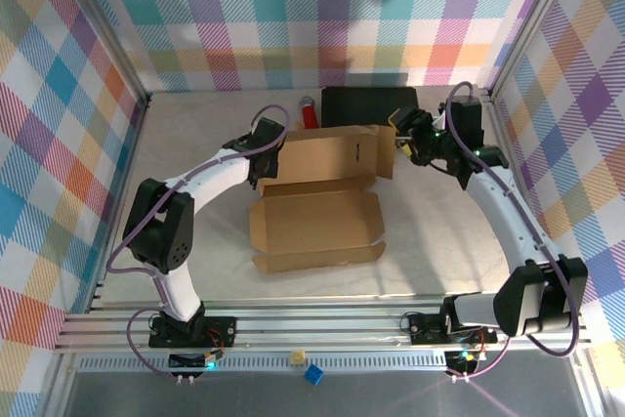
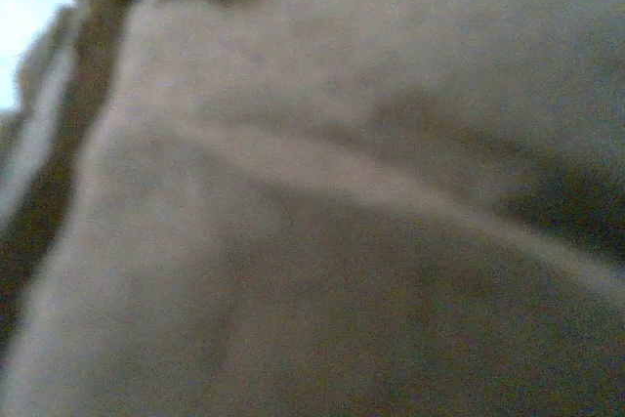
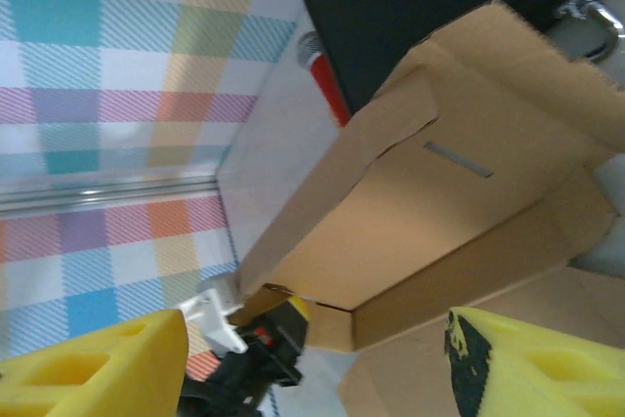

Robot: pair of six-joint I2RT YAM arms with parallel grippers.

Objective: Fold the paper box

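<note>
The paper box [image 1: 317,207] lies on the desk [image 1: 439,241], long side left to right, its raised rear flap between our closed left claw [image 1: 264,158] and our right claw [image 1: 402,142], spread open and empty, just beside it.

Paper box [image 1: 314,229] open on table [image 1: 439,251], lid [image 1: 327,156] raised.

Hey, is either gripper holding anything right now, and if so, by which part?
The left gripper looks shut on the box, at the left edge of its rear panel. The right gripper is open, holding nothing.
</note>
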